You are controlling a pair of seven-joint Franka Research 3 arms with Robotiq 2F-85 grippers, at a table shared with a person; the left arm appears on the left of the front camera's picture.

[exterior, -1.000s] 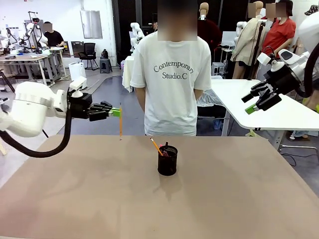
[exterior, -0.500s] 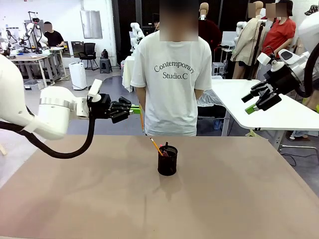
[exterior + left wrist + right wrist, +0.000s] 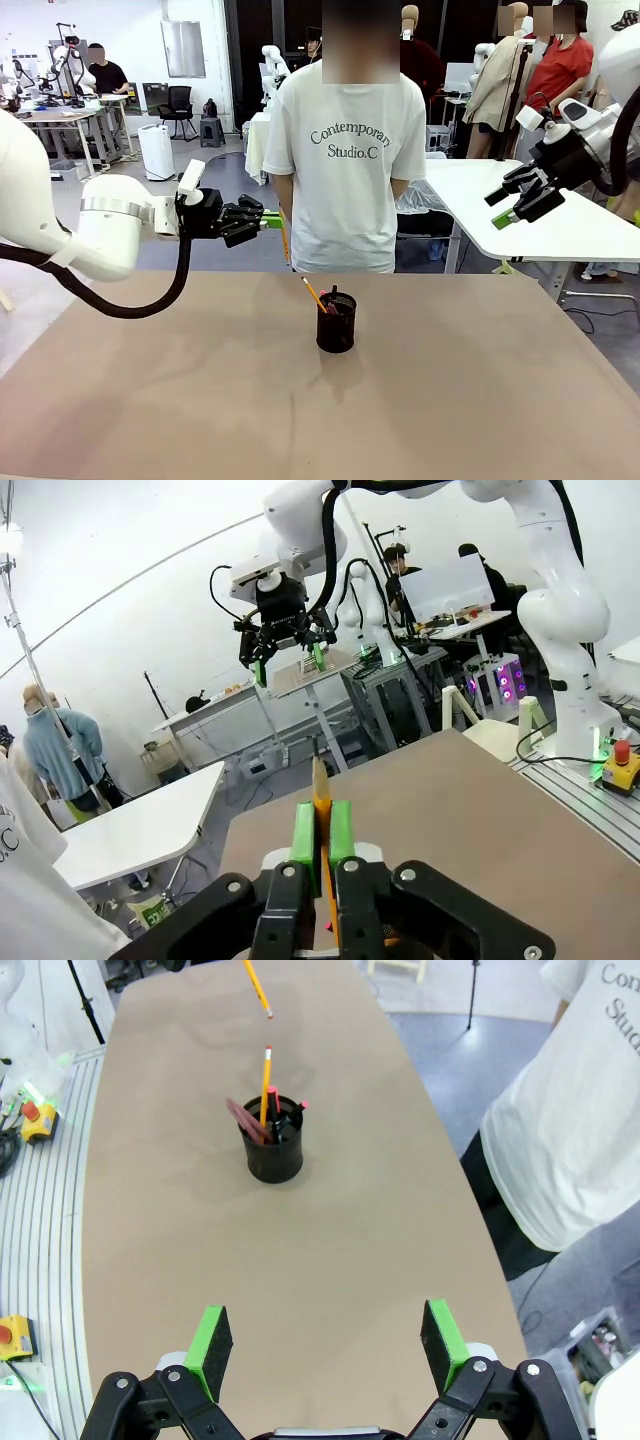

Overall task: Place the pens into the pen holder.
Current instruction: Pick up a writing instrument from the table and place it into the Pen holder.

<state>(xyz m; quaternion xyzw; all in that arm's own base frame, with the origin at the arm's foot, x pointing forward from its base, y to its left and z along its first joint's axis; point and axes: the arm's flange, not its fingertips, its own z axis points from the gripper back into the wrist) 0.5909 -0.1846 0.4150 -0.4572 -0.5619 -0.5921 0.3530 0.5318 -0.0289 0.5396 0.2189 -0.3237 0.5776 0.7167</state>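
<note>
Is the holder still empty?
No, the holder already has a yellow pencil, a brownish-red pencil and a black pen standing in it.

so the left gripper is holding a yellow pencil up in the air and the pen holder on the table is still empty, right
Not quite. The left gripper is shut on the yellow pencil above the table, but the pen holder is not empty. The right wrist view shows another yellow pencil, a brownish-red pencil and a black pen with a red end already standing in it.
</note>
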